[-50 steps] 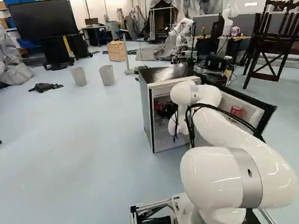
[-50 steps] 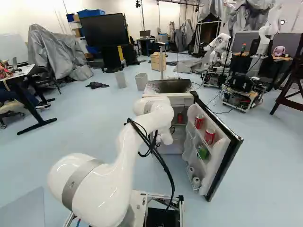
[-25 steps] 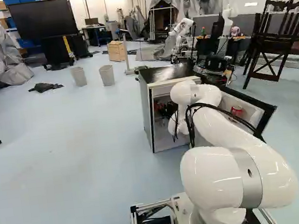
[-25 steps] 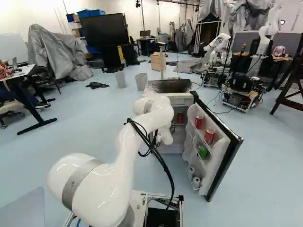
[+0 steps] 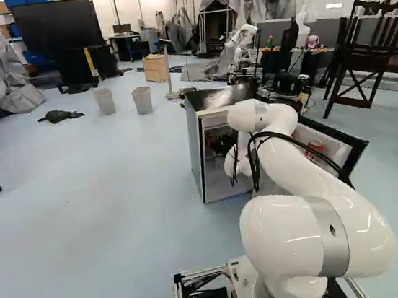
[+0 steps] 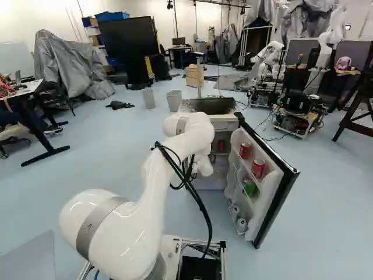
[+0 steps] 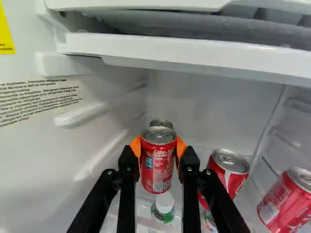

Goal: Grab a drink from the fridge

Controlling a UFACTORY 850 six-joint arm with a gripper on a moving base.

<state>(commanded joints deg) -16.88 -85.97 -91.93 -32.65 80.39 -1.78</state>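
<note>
In the wrist view the gripper (image 7: 159, 148) is shut on a red can (image 7: 158, 167), an orange pad against each side. Another can's silver top (image 7: 161, 124) shows right behind it. Below the held can is a white-capped bottle (image 7: 164, 203). Two more red cans, one close beside the fingers (image 7: 230, 162) and one farther off (image 7: 284, 201), share the compartment. The fridge (image 5: 222, 187) stands open ahead of the arm in the left base view. Neither base view shows the gripper clearly; the arm largely covers that area.
A white shelf edge (image 7: 184, 54) runs above the held can, and the ribbed fridge wall (image 7: 97, 145) lies beside the fingers. The open door (image 6: 273, 204) holds red cans (image 6: 258, 167) and a green item (image 6: 250, 188). Another robot (image 6: 270, 60) stands beyond.
My arm's forward joint has risen slightly in both base views, while its thick lower part stays put. The base, fridge and door have not moved.
</note>
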